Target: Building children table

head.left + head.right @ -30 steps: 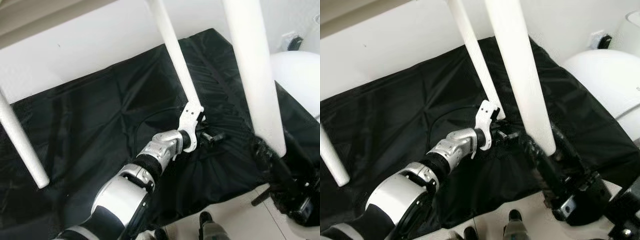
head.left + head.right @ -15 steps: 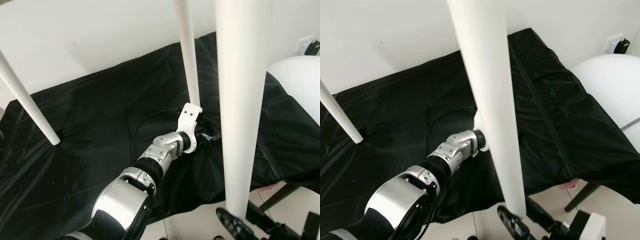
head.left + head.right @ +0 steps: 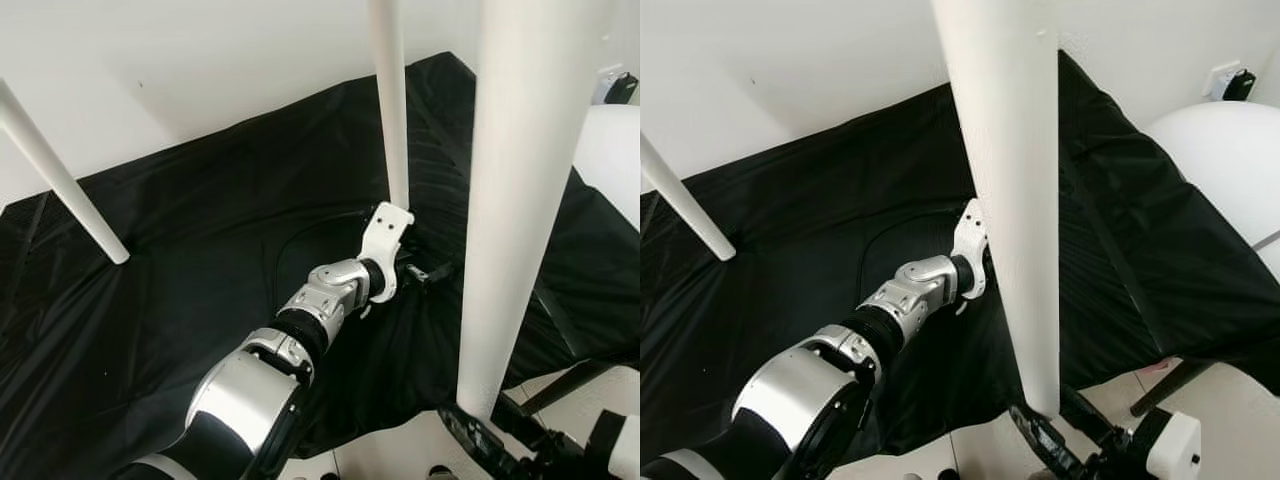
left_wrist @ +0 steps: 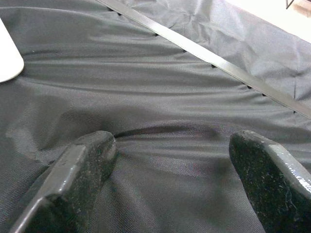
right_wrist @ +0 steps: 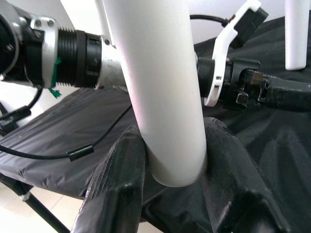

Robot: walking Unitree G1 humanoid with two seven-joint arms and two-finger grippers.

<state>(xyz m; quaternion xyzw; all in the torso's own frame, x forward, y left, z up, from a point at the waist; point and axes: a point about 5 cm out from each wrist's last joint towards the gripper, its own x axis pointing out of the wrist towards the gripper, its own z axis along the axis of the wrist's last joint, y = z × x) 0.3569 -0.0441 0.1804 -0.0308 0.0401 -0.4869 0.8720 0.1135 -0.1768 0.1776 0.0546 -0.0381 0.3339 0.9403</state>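
The white near table leg stands almost upright close in front of me. My right gripper is shut on its lower end, and the two black fingers press the round leg from both sides. A second white leg comes down onto the black cloth, and a third leg ends at the far left. My left gripper hovers low over the cloth just beside the second leg's foot, open, with bare cloth between its fingers.
A black cable loops over the cloth by my left wrist. A large white rounded object sits at the right, with a wall socket behind it. Pale floor tiles and a black frame strut lie below the cloth's near edge.
The camera has shifted. The near leg, with my right gripper on it, now stands more upright and its end sits lower in view. My left gripper stays by the second leg.
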